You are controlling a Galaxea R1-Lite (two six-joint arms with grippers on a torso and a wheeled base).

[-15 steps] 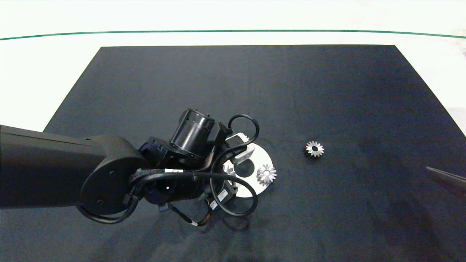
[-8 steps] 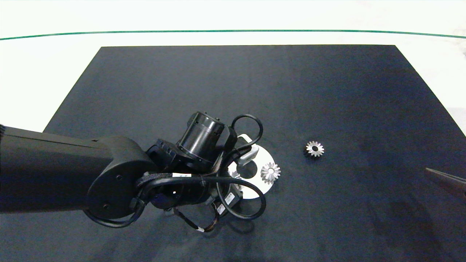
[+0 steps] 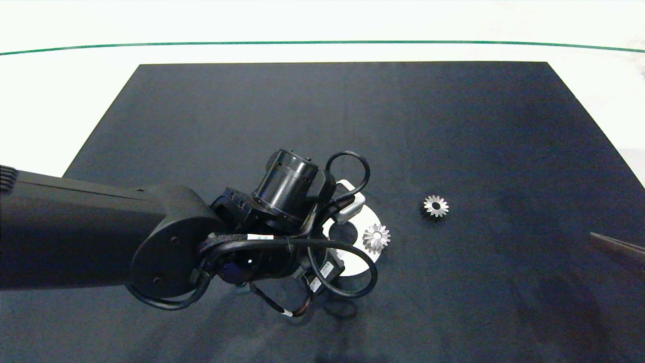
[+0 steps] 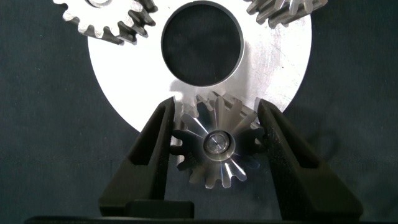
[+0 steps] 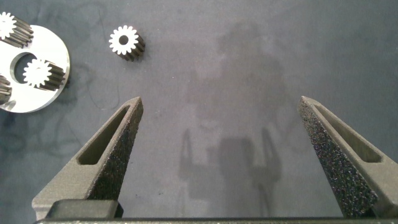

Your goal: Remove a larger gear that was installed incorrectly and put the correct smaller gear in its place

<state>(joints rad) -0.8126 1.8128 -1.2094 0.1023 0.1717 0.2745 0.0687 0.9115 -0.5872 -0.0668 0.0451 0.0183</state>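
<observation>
From overhead my left arm hides most of the round plate (image 3: 367, 254), but the left gripper (image 4: 214, 146) is clamped on the larger gear (image 4: 216, 148) at its edge; the smaller gear (image 3: 436, 206) lies apart right of centre, and the right gripper (image 5: 221, 158) gapes wide.

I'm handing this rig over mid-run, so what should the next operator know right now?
Left gripper: shut on the larger gear, fingers against its teeth on both sides. The gear is still seated at the edge of the round plate.
Right gripper: open and empty above bare black mat, parked at the right.
The smaller gear lies loose on the mat, right of the plate.
Done: grasp on the wrong gear.
Left: lift it off, set it aside, fit the smaller gear.
</observation>
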